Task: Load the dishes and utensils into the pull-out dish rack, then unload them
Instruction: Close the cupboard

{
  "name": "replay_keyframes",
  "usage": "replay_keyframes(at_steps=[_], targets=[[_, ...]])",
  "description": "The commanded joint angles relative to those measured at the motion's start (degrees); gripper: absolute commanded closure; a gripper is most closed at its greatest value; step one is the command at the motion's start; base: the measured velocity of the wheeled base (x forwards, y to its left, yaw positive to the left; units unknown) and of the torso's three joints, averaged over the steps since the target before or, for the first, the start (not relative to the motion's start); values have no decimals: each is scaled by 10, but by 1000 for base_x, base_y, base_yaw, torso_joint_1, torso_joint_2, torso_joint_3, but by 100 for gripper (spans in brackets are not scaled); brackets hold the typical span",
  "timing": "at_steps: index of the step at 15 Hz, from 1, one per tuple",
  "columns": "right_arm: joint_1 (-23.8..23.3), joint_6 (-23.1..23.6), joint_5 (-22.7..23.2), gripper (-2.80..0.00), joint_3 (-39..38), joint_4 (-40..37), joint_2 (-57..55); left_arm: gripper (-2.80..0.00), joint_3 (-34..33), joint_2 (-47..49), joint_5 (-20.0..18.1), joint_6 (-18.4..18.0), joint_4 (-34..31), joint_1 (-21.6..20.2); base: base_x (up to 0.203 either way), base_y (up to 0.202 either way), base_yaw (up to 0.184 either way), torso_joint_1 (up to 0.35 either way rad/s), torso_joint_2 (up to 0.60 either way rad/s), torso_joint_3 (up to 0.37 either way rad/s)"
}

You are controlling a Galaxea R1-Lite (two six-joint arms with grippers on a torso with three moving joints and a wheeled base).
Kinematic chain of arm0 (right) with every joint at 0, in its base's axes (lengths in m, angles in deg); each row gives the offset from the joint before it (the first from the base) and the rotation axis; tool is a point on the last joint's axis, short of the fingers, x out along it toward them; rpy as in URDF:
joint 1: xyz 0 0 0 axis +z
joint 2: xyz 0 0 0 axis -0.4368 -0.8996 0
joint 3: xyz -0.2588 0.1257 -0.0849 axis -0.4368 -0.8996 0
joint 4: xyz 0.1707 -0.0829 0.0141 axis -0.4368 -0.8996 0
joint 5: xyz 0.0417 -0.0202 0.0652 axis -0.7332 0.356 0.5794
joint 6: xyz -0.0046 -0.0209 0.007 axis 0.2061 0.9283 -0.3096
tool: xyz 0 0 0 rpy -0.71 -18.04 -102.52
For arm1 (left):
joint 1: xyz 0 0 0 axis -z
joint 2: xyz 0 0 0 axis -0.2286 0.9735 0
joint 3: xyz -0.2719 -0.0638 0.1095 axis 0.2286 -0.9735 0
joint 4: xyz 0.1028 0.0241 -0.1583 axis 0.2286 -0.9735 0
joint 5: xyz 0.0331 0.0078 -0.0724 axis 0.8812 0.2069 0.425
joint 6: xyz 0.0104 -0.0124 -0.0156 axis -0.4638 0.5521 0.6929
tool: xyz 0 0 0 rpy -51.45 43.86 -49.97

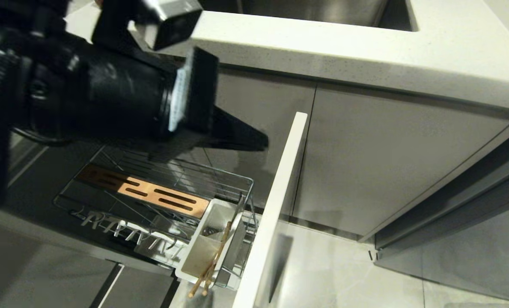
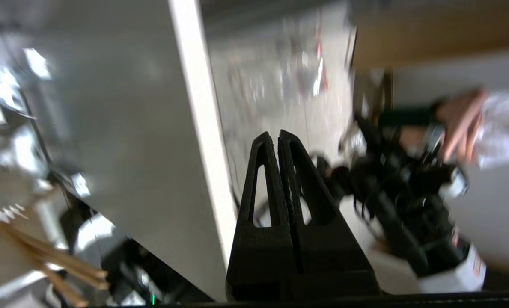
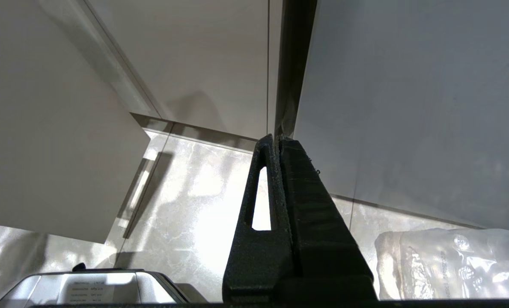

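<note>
The pull-out dish rack (image 1: 220, 177) stands drawn out below the counter, a chrome wire basket with a slotted wooden strip (image 1: 147, 190) and a row of prongs (image 1: 121, 233). A pair of light-wood chopsticks (image 1: 213, 259) leans in its white caddy (image 1: 194, 256), their ends sticking out over the rim; the left wrist view shows the chopsticks (image 2: 44, 256) too. My left gripper (image 1: 260, 143) (image 2: 277, 134) hangs shut and empty above the rack, close to the drawer's pale front panel (image 1: 280, 201). The dishes are out of view. I cannot make out the spoon. My right gripper (image 3: 275, 137) is shut and empty, low near the floor.
A pale stone counter (image 1: 365, 55) with a steel sink (image 1: 314, 10) runs above grey cabinet doors (image 1: 387, 158). The drawer front (image 2: 130, 149) stands on edge beside the rack. A person's hand (image 2: 464, 124) shows blurred beyond my base. A clear plastic bag (image 3: 451, 261) lies on the tiled floor.
</note>
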Motion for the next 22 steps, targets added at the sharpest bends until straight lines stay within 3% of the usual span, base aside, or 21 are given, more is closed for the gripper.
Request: replay_keyframes(at_steps=[1,5,10,13,18,22], targets=[[0,0,0,0,-1,0,0,0,0,40,0,3,-12,24,0,0,0,0,0,0],[0,0,0,0,-1,0,0,0,0,86,52,16,-51,67,0,0,0,0,0,0],[1,0,0,0,-1,0,0,0,-3,108,120,56,-70,70,0,0,0,0,0,0],[0,0,0,0,-1,0,0,0,6,109,188,65,-70,74,0,0,0,0,0,0],[0,0,0,0,-2,0,0,0,6,107,348,80,-87,82,0,0,0,0,0,0],[0,0,0,0,-2,0,-1,0,-1,107,552,82,-114,73,0,0,0,0,0,0]])
